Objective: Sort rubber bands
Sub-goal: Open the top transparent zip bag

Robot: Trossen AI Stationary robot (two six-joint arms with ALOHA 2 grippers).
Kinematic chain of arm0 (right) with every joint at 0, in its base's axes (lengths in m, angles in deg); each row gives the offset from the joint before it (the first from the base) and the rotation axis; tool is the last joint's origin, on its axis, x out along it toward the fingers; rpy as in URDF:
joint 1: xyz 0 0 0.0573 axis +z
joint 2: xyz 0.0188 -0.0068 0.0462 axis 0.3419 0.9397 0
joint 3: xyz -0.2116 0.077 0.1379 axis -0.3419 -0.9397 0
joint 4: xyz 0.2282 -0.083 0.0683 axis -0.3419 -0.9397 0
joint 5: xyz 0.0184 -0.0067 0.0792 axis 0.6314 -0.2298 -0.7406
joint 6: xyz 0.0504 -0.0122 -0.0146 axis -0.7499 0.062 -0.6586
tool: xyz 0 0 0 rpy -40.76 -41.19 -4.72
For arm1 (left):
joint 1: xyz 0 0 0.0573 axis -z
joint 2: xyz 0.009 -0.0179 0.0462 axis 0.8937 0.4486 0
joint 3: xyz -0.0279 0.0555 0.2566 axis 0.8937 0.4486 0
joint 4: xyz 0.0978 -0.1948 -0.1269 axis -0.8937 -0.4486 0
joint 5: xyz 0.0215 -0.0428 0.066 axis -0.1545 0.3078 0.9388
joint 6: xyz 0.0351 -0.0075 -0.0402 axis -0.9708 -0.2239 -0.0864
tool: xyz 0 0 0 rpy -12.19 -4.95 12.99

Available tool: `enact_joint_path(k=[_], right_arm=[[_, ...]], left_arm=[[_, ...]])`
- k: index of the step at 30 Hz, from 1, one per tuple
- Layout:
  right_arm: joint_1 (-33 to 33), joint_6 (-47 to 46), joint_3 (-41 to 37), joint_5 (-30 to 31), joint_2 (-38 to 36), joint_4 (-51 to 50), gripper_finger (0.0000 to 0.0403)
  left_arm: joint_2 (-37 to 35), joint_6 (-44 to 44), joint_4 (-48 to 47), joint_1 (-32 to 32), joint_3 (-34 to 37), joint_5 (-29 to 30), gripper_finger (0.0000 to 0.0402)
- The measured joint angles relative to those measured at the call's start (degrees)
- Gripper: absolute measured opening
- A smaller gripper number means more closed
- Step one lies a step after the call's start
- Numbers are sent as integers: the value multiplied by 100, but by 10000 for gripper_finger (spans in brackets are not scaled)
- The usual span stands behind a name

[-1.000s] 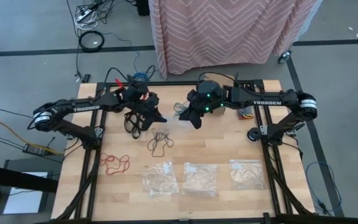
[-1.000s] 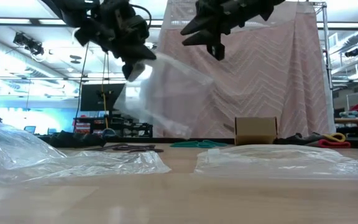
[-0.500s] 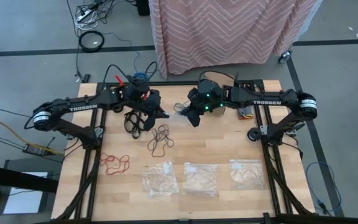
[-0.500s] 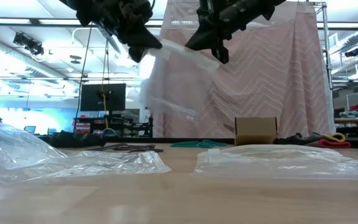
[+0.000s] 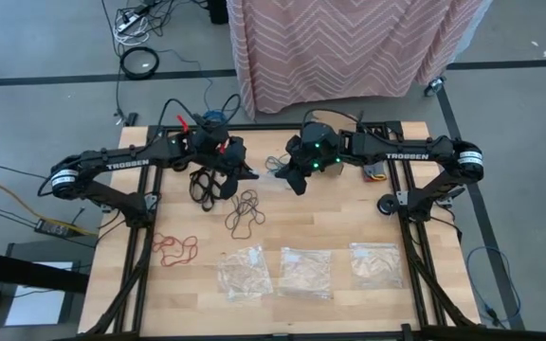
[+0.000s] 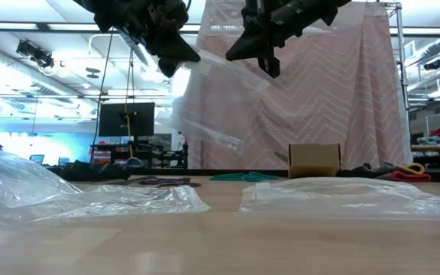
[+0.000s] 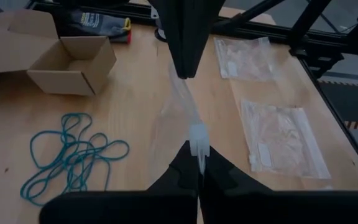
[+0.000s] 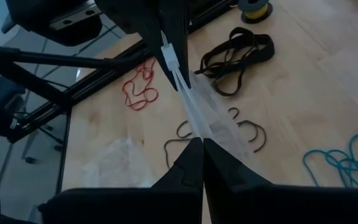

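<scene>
I see both the left gripper (image 6: 176, 59) and right gripper (image 6: 260, 55) clenched on one clear crinkly bag (image 6: 216, 103); both wrist views show the teal rubber bands (image 7: 67, 155).

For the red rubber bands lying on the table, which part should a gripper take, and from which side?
Take the red rubber bands from straight above, pinching where several loops cross near the cluster's middle. They lie flat and loose on the wooden table, so a side approach finds no edge. They sit apart from the clear bags, on the left gripper's side.

Both grippers pinch a clear bag (image 8: 197, 118) above seemingly brown rubber bands (image 8: 219, 134)
</scene>
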Motion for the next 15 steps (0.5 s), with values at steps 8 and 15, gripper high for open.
enact_joint_path(k=[8,15], right_arm=[[-51,-26,-8,-69,150,-4,0],[86,-159,-11,-381,568,471,0]], left_arm=[[7,17,94,4,6,-66,0],[22,23,123,46,9,49,0]])
